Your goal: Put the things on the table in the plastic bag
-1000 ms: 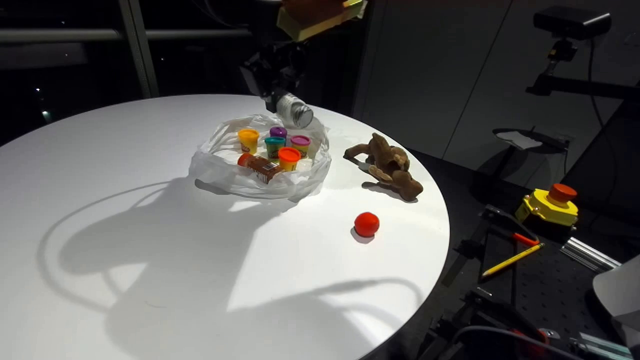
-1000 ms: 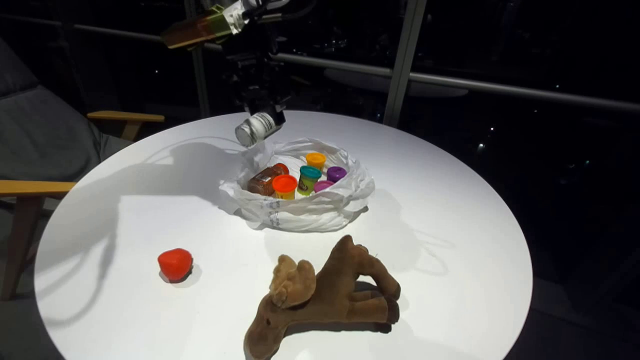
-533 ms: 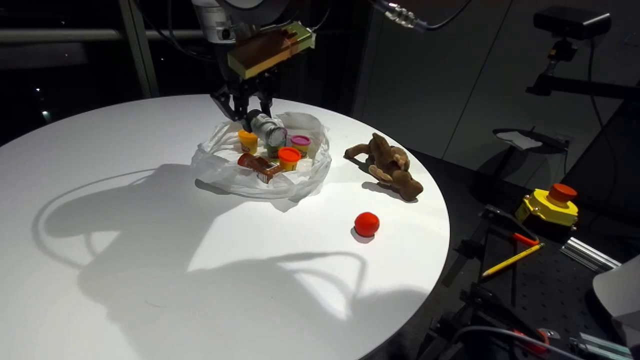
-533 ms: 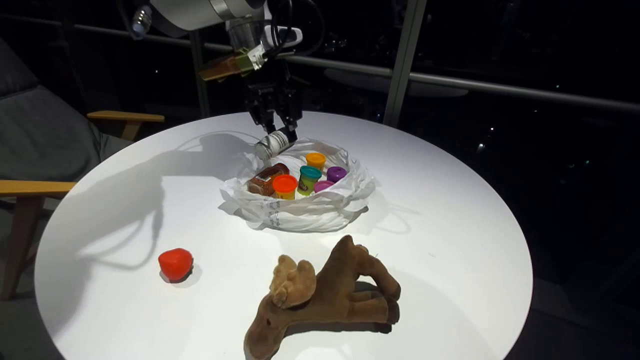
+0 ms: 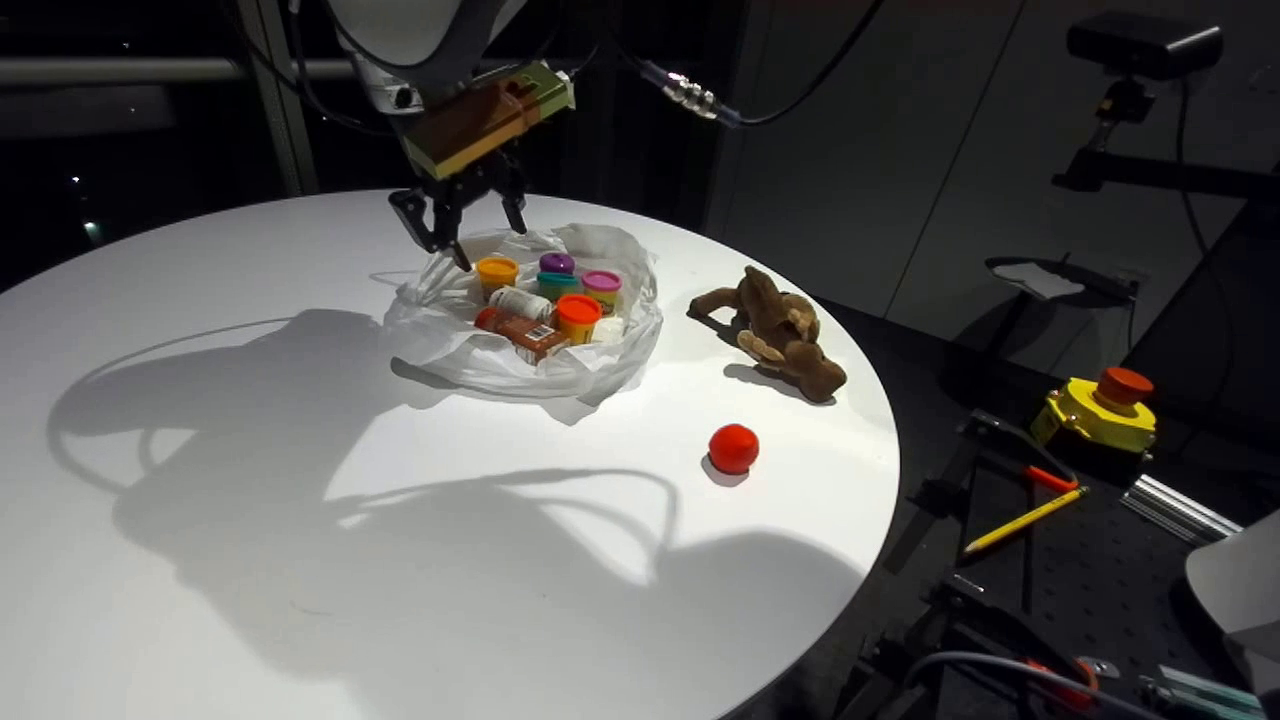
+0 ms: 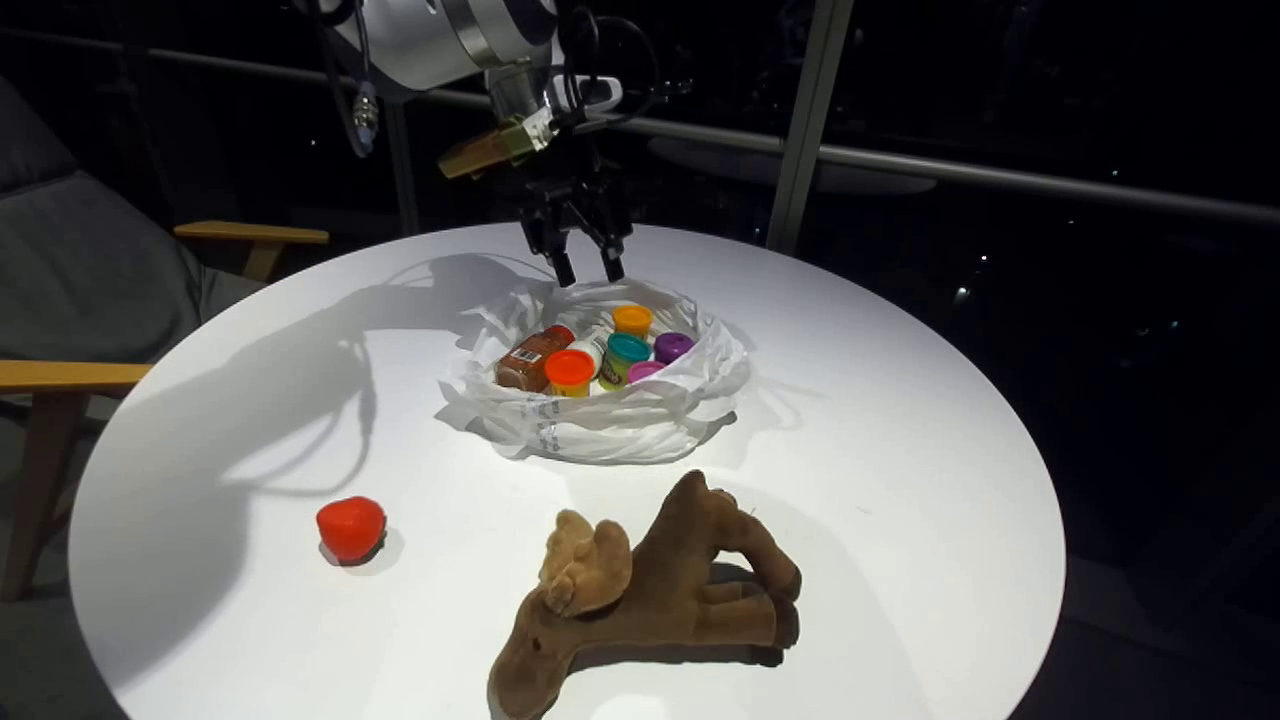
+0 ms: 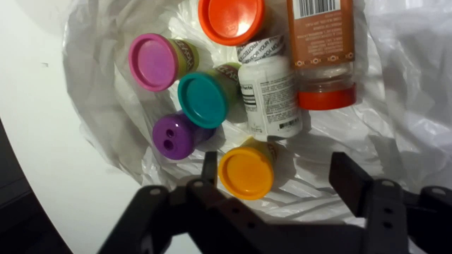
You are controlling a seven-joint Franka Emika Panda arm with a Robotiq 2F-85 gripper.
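In the wrist view the gripper stands spread wide, holding nothing; the yellow-lidded tub shows between its fingers but seems to lie below them. Ahead of it, inside the plastic bag, a white bottle lies beside the red-lidded brown jar, near the teal-lidded tub, pink-lidded tub, orange-lidded tub and purple-topped piece.

In an exterior view the stuffed moose lies on its side on the table, well apart from the gripper, across the bag. It should be light, soft and hard to harm; the trunk looks the best hold, as antlers and legs may flop. The red toy, also well apart, looks smooth and may roll: take it low across the middle. A grey chair stands beside the table.

In an exterior view the bag's crumpled rim stands between the gripper and both toys; thin film could snag a finger, so rising first seems wise. Beyond the toys, off the table, are a yellow box with a red button and a pencil.
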